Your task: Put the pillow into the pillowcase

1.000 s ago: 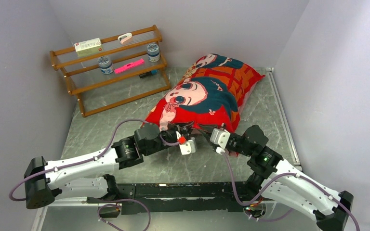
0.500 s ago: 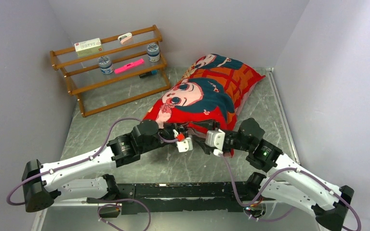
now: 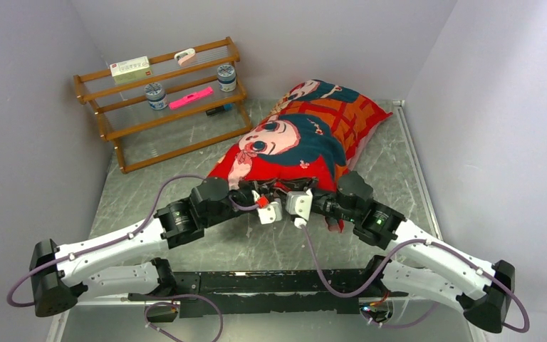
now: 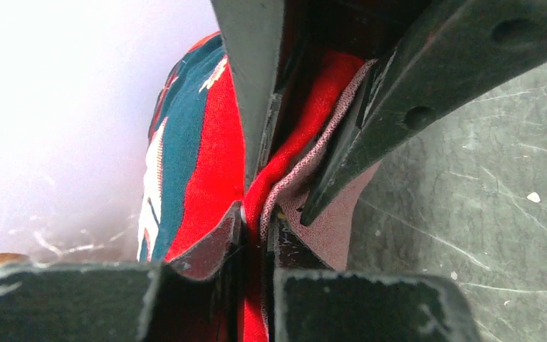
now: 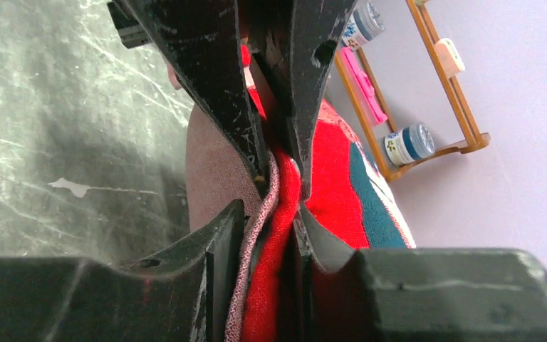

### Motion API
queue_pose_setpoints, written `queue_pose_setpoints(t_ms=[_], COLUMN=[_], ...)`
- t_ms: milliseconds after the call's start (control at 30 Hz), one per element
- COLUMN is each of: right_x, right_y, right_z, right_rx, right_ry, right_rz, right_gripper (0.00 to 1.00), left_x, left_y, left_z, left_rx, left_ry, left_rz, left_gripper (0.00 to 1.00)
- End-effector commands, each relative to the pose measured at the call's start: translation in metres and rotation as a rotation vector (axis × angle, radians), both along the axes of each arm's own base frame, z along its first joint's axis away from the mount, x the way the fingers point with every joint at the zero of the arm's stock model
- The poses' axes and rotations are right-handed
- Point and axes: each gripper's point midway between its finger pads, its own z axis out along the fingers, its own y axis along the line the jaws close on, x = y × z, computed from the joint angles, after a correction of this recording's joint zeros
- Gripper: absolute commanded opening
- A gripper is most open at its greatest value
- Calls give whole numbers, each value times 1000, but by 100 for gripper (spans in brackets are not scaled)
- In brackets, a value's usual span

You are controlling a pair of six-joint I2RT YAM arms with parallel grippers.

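The red pillowcase (image 3: 306, 139) with teal-haired cartoon faces lies plump and filled on the table, running from the middle to the back right. The white pillow is hidden from view. My left gripper (image 3: 271, 194) and my right gripper (image 3: 288, 194) meet fingertip to fingertip at the case's near edge. In the left wrist view my left gripper (image 4: 262, 231) is shut on a fold of the red cloth (image 4: 285, 160) and its pink reverse. In the right wrist view my right gripper (image 5: 274, 231) is closing on the same hem (image 5: 278, 214).
A wooden rack (image 3: 164, 96) stands at the back left with two jars, a pink item and a box on it; it also shows in the right wrist view (image 5: 434, 85). Grey walls close in on three sides. Bare marble table (image 3: 185, 153) lies left of the case.
Both grippers have drawn together at the case's near edge, the right one moving left. The case's near end has shifted slightly to the left.
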Motion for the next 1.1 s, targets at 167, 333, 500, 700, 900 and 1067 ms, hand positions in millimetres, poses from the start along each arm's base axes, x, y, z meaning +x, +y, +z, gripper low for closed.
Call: queue_pose_setpoints(t_ms=[167,333,500,700,900,1067], right_x=[24,43,47,58,8,3], right_y=[-4,-8,-12,-6,-13,-4], right_z=[10,36,130,82,76,46], right_rx=[51,109,321,173,240,239], right_ry=[-26,-31,-48,63,116,263], right_rz=[-150,-258,-298,-343,-150,-141], right_gripper=[35,0,0,0,0,0], left_x=[-17,-16,7,37,5,-8], left_y=[19,22,6,8,24,34], left_z=[139,137,168,139,77,50], left_rx=[-372,-370,-318,-308,-236,-259], left_ry=[-198,-210,-200,-13,210,406], left_rz=[-42,-28,-12,19,-17,26], left_gripper=[5,5,5,5,5,21])
